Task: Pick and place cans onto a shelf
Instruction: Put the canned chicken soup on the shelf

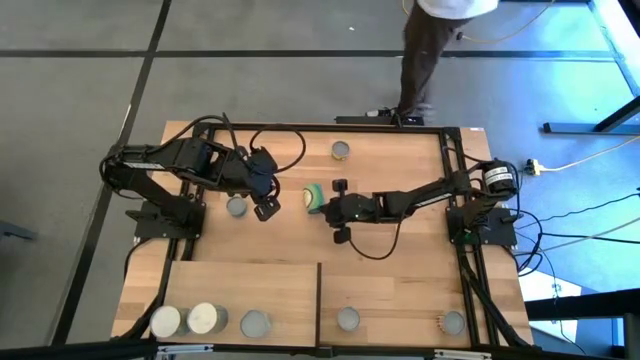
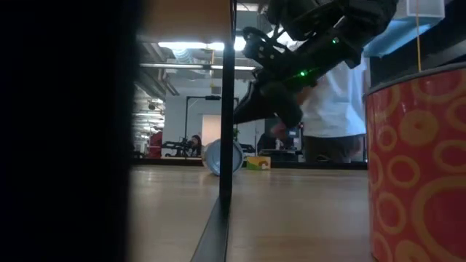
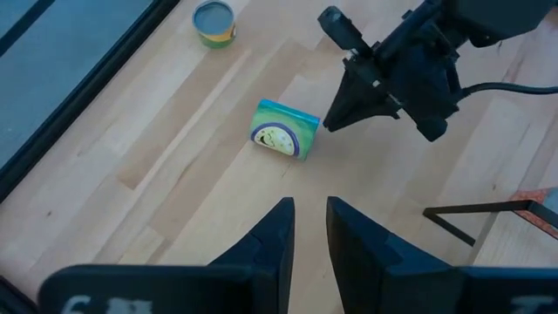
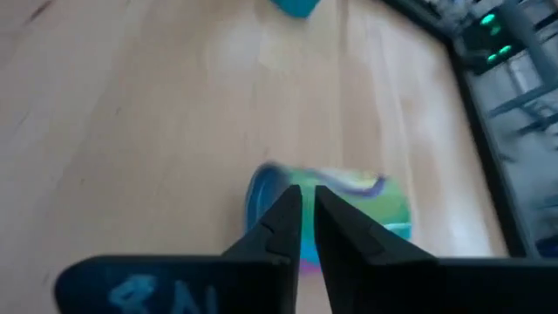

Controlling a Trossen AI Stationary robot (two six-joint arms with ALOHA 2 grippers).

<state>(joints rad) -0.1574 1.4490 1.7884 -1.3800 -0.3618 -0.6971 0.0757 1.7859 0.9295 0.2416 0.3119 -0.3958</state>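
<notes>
A teal-and-green can (image 1: 313, 197) (image 3: 283, 131) lies on its side mid-table, its round end facing the shelf. My right gripper (image 1: 327, 205) (image 4: 308, 196) reaches in from the table's right. Its fingers are drawn almost together, slanting down at the can's curved side (image 4: 357, 205). My left gripper (image 1: 266, 210) (image 3: 310, 209) hangs left of the can, above the table, with a narrow gap and nothing between its fingers. The shelf (image 1: 250, 285) lies along the near edge with several cans standing on it. One is a red can (image 2: 415, 167) (image 1: 452, 322). My right gripper has its fingertips (image 3: 330, 120) right at the lying can's side on the table's right, coming in slanting down. I cannot tell whether they touch it. The can rests on its side on the tabletop.
One upright can (image 1: 341, 150) stands near the far edge and another (image 1: 237, 207) beside my left arm. A thin black upright (image 1: 319, 300) (image 2: 227, 109) splits the shelf. A person (image 1: 430, 50) stands beyond the far edge. Bare planks lie between the lying can and the shelf.
</notes>
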